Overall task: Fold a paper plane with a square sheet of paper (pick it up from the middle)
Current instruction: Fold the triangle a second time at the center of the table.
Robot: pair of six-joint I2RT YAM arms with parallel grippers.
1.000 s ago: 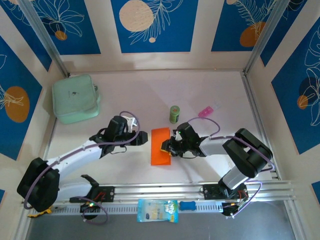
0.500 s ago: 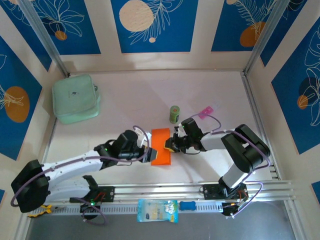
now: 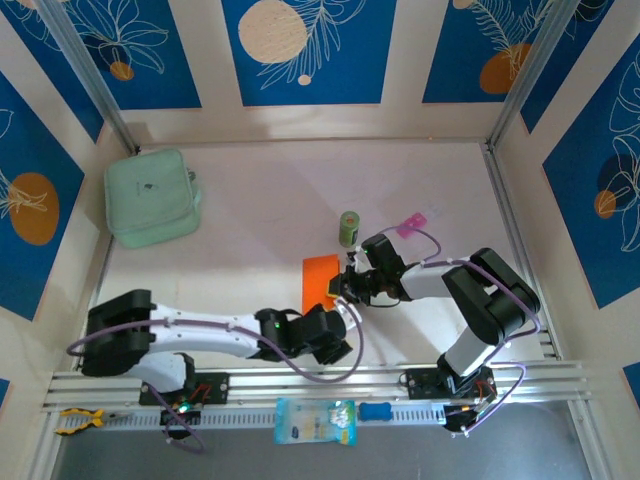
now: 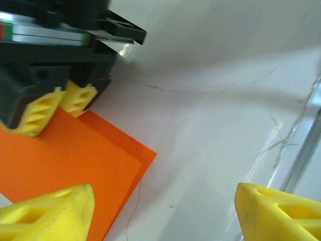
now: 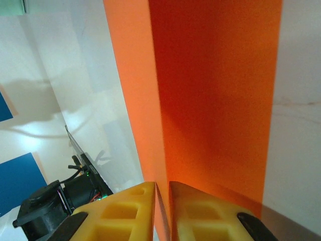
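Paper: the square sheet of paper (image 3: 318, 277) lies mid-surface. It is thin, matte, bright orange and doubled over.
Layers: the left wrist view shows two offset layers with sharp corners, while from above the sheet reads as one flat strip.
Right hand: the right hand (image 5: 161, 206) is clenched on the sheet's edge, its ribbed yellow fingertips nearly together.
Left hand: the left hand (image 4: 165, 208) is released, tips wide apart, grasping nothing.
Hidden: from above, the left arm covers the sheet's near end.
Surface: the surface (image 3: 250, 230) is pale and smooth. Hairline marks are visible close up.

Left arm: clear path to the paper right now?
Likely yes: the open left end effector hovers at a free corner of the paper; the right end effector pinches another edge, clear of it.
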